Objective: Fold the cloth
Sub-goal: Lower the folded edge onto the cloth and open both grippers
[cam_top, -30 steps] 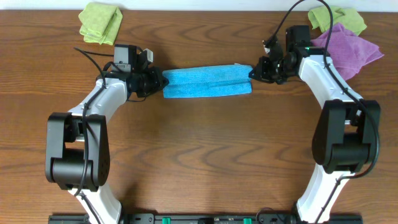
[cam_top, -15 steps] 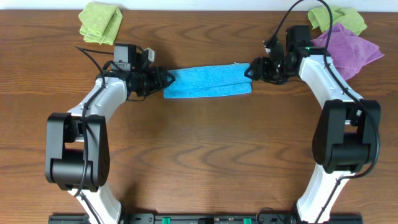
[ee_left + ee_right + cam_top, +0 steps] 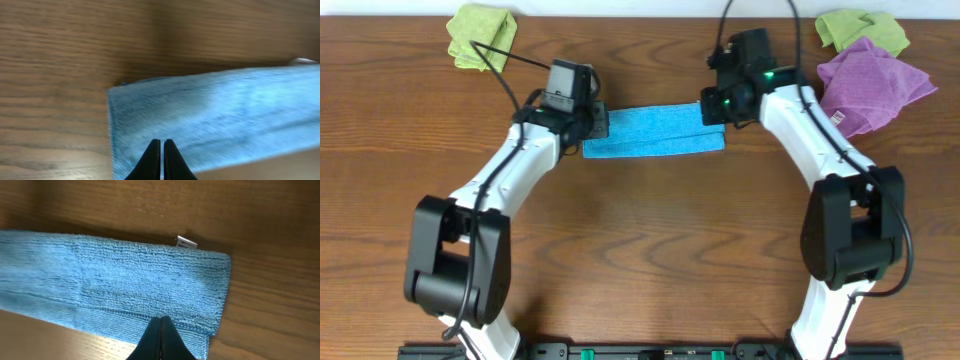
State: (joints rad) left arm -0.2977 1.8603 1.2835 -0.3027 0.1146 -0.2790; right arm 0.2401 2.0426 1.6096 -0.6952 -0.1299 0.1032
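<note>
The sky-blue cloth (image 3: 652, 135) lies flat on the wooden table as a long, narrow folded strip. Its small white tag (image 3: 187, 242) sticks out at the far edge near the right end. My left gripper (image 3: 596, 122) is shut and empty over the cloth's left end; in the left wrist view its closed tips (image 3: 162, 142) hover above the cloth (image 3: 210, 120). My right gripper (image 3: 713, 106) is shut and empty over the cloth's right end; in the right wrist view its closed tips (image 3: 161, 318) sit above the cloth (image 3: 110, 285) near its front edge.
A lime-green cloth (image 3: 480, 36) lies at the back left. Another lime-green cloth (image 3: 865, 28) and a purple cloth (image 3: 876, 80) lie at the back right, right of my right arm.
Both grippers have let go of the cloth's ends, moved inward over the cloth and closed. The cloth now lies flatter as a strip.
</note>
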